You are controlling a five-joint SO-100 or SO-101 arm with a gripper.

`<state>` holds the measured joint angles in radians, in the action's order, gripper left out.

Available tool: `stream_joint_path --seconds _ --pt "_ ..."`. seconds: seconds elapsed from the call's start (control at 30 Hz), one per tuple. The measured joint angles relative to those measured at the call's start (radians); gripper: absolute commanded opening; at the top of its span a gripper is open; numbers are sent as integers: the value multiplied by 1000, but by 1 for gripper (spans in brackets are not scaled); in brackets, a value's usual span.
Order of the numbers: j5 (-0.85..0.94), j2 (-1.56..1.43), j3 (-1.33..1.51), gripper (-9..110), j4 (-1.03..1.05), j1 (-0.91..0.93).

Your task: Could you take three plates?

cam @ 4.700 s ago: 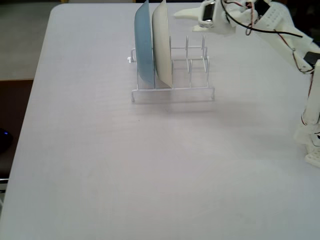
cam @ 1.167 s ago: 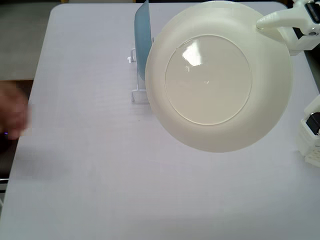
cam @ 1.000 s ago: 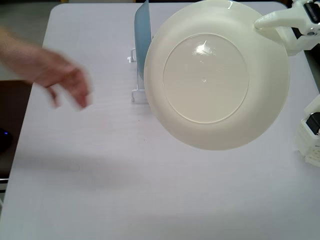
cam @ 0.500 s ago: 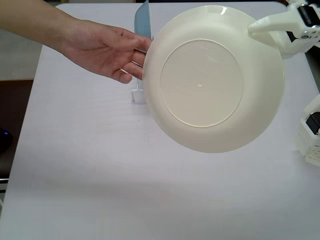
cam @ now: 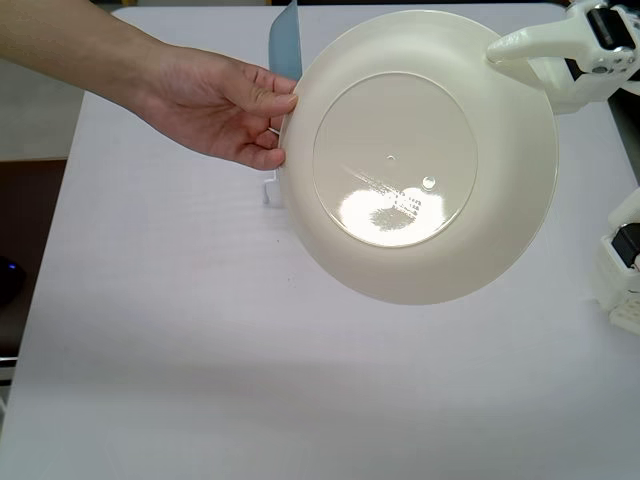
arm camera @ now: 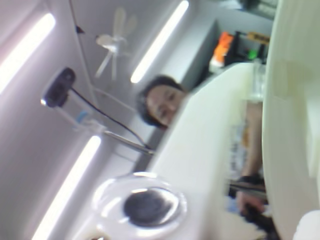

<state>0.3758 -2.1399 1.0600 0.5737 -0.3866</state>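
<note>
The cream plate [cam: 420,160] hangs in the air over the table [cam: 160,350], spreading down and left of the gripper [cam: 515,45] pinching its upper right rim, while a hand [cam: 215,105] touches the far left rim.

- The cream-white plate [cam: 420,160] looked like smooth, glossy plastic, with a bright reflected glare on its flat centre.
- The light blue plate [cam: 285,45] behind it had the same smooth plastic look.
- The gripper [cam: 520,45] appeared to be matt white plastic.
- The table [cam: 200,350] showed a matt, pale surface with a faint, fine grain.
- The rack's visible corner [cam: 268,192] looked like thin white-coated wire.
- In the wrist view the plate [arm camera: 292,125] was blurred, pale and smooth.
</note>
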Motion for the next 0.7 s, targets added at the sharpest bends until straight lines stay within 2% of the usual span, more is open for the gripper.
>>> stream_joint_path --seconds 0.07,0.37,0.7 --pt "21 0 0 58 9 8" --pt "31 -32 23 57 52 57" --pt "-123 -229 261 53 212 264"
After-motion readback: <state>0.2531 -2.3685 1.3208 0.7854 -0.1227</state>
